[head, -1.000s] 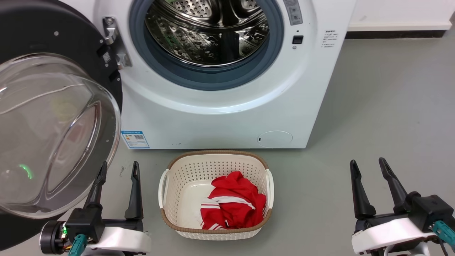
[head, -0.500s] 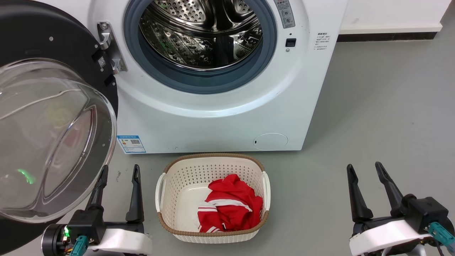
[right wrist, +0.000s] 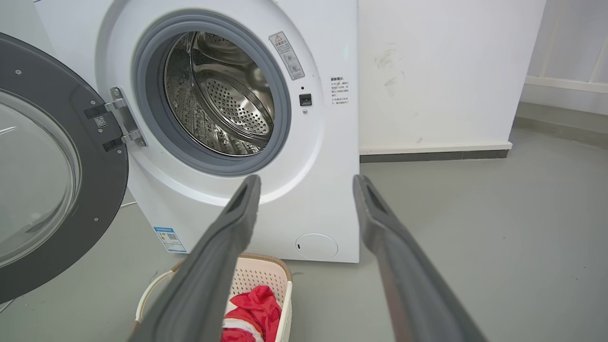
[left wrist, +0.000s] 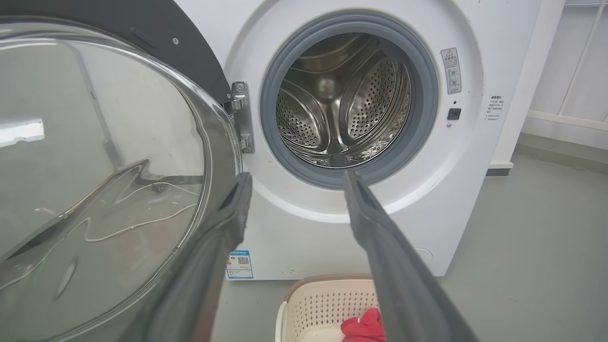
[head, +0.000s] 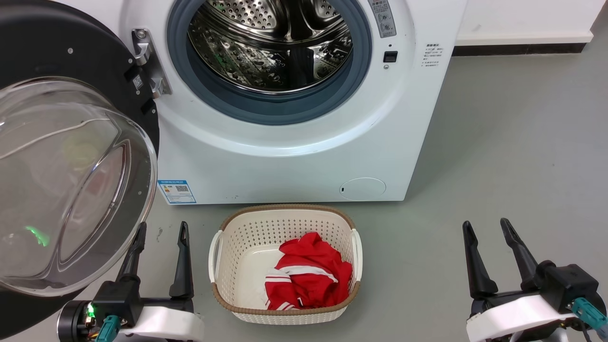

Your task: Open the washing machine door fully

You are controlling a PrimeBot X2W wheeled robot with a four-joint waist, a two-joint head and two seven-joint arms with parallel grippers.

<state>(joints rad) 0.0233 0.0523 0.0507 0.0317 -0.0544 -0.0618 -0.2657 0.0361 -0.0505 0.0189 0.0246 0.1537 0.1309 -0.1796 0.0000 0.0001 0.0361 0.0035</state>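
Work on the washing machine door [head: 71, 166] is judged to be at its last stage. The door is seen swung wide on its hinge [head: 147, 61], standing just left of and ahead of the left gripper [head: 162, 226], with its inner glass bowl turned toward that gripper and the drum [head: 270, 42] laid fully bare. The left gripper's fingers are spread apart and nothing is held between them. Its left finger is seen just beside the door's lower rim, though whether contact is made cannot be told. The right gripper [head: 485, 223] is likewise spread and empty, well apart from the door, with bare floor [head: 498, 142] ahead of it. The washing machine [head: 294, 161] is placed ahead of both grippers, nearer the left one. If more swing is wanted, a gentle outward push on the door's rim by the left gripper is called for, directed away from the opening, with care that the glass bowl is not struck. Otherwise the task is judged nearly or wholly done and only a withdrawal is needed. Counted: one washing machine, one door, one hinge, one grey seal [head: 285, 107], one blue label [head: 176, 191], one basket [head: 285, 207] set between the two grippers, one red garment [head: 308, 275] lying in it, and two grippers of two fingers each.
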